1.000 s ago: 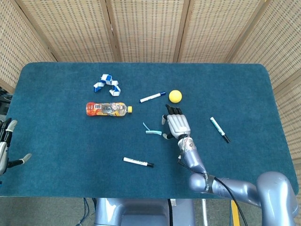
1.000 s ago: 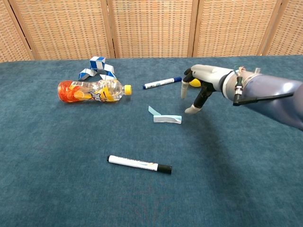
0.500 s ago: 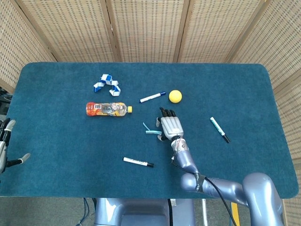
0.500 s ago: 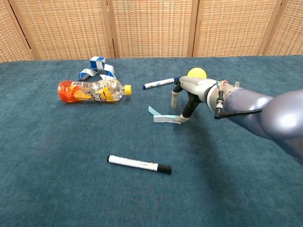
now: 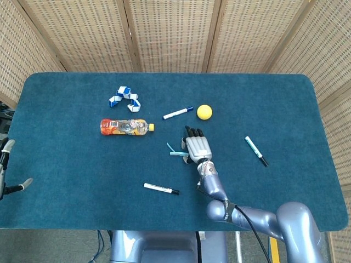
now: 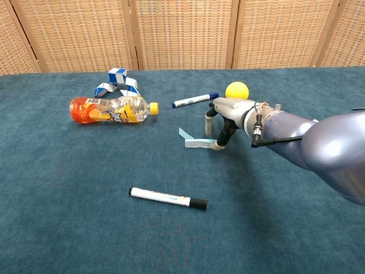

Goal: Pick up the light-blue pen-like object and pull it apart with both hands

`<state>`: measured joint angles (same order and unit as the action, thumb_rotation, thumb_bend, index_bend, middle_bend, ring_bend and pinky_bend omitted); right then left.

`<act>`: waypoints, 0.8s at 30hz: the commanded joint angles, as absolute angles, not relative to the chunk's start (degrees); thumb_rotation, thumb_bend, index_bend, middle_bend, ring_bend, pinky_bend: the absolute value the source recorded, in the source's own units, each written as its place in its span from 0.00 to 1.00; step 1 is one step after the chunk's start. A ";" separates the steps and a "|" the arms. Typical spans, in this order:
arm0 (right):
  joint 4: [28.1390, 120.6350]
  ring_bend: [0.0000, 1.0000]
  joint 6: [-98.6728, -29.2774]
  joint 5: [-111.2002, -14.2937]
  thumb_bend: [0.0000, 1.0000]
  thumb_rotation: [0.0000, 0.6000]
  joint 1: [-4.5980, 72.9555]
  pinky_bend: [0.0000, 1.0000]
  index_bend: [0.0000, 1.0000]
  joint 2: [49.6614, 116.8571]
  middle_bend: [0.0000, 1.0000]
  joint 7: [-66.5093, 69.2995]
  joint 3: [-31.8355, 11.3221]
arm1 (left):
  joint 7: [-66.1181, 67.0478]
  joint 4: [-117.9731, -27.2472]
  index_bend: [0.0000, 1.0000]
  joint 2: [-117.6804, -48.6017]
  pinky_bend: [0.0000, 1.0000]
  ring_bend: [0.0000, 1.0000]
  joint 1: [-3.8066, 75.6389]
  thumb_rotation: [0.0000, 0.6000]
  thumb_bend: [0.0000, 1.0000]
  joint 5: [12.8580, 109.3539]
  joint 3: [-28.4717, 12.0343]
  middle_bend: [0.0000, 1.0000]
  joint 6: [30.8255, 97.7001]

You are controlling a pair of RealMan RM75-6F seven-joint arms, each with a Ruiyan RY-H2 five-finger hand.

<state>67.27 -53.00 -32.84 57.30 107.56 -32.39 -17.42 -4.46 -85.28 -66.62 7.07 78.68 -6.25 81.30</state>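
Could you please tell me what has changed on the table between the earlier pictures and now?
The right hand has moved leftward across the table to the light-blue pen-like object; its fingertips now reach the object's right end, though a grip isn't clear. The object, bottle, markers and yellow ball have stayed put. The left hand remains at the table's left edge.

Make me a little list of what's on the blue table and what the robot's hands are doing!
table: blue cloth
target: light-blue pen-like object, lying flat
right hand: over the target's end, fingertips down at it, not lifted yet
left hand: at the table's left edge, fingers apart, holding nothing
bottle: on its side, yellow cap
ball: yellow
markers: blue-capped, black-capped, another on the right
puzzle toy: blue and white
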 commanded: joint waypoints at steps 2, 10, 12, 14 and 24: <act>66.80 0.00 -52.92 -32.85 0.34 1.00 57.15 0.00 0.46 107.74 0.00 -32.83 -17.25 | -4.41 -85.29 0.00 -66.62 0.00 0.00 7.07 1.00 0.00 78.76 -6.23 0.00 81.38; 65.25 0.00 -51.94 -33.76 0.36 1.00 56.37 0.00 0.49 108.14 0.00 -32.09 -16.97 | -4.26 -85.29 0.00 -66.69 0.00 0.00 7.10 1.00 0.00 78.69 -6.20 0.00 81.30; 64.94 0.00 -51.83 -34.36 0.37 1.00 56.22 0.00 0.49 108.28 0.00 -31.80 -16.89 | -4.38 -85.31 0.00 -66.67 0.00 0.00 7.08 1.00 0.00 78.57 -6.29 0.00 81.34; 64.82 0.00 -51.70 -34.69 0.39 1.00 56.13 0.00 0.51 108.33 0.00 -31.68 -16.93 | -4.57 -85.33 0.00 -66.58 0.00 0.00 7.04 1.00 0.00 78.43 -6.39 0.00 81.37; 64.62 0.00 -51.74 -36.41 0.46 1.00 55.47 0.00 0.58 108.27 0.00 -31.17 -17.10 | -4.63 -85.24 0.00 -66.58 0.00 0.00 7.04 1.00 0.00 78.62 -6.19 0.00 81.23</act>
<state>64.50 -51.72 -36.25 55.56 108.37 -31.29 -17.06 -4.65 -85.22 -66.59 7.04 78.63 -6.19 81.24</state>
